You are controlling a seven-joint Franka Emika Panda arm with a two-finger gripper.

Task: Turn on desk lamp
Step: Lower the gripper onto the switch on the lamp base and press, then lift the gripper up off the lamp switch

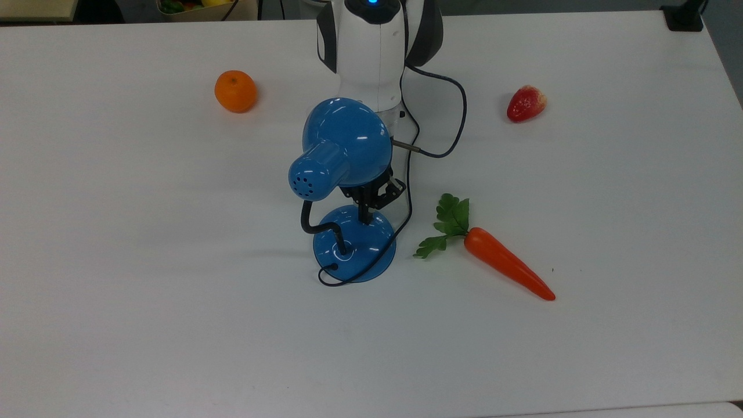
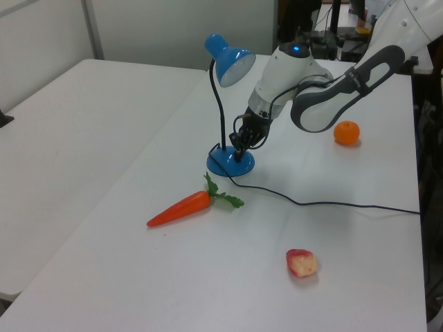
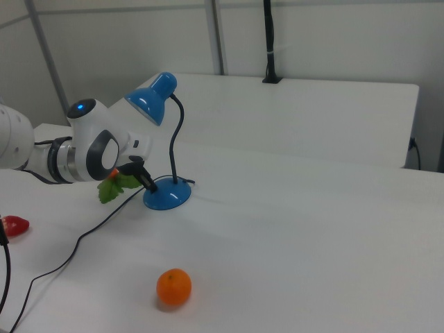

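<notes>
We see the white surface (image 1: 145,325) wide and bare along the top view's bottom edge and down the top view's left side; plenty of open room there; in the left view the surface's near edge runs down the left view's left, with a second white top beyond a narrow gap.

The desk lamp (image 1: 342,151) stands near the middle of the surface; its round blue base (image 1: 354,251) sits flat, the black neck (image 1: 316,223) curls up from it, and the bell shade (image 1: 346,142) hangs over the base's far side in the top view; the black cord (image 1: 409,191) loops off the base and trails away across the surface in the left view.

Around it, well apart: an orange (image 1: 235,91) toward the top view's upper left; a strawberry (image 1: 526,103) toward the top view's upper right; a carrot (image 1: 506,262) lying just beside the base on the top view's right, its green leaves (image 1: 448,223) nearest the lamp but not touching it.

Now the arm (image 1: 371,52) reaches in from the top view's top edge, a blue light glowing on its white housing; the pincer (image 1: 365,216) comes down under the shade, its black fingertips (image 2: 239,153) pressed on the upper slope of the base, right where the switch would sit, though the fingers cover that spot; the fingers look drawn close together and grasp nothing; in the right view the pincer (image 3: 148,183) meets the base (image 3: 166,196) from the right view's left; the shade's inside looks pale, and we cannot tell whether the bulb is lit.
</notes>
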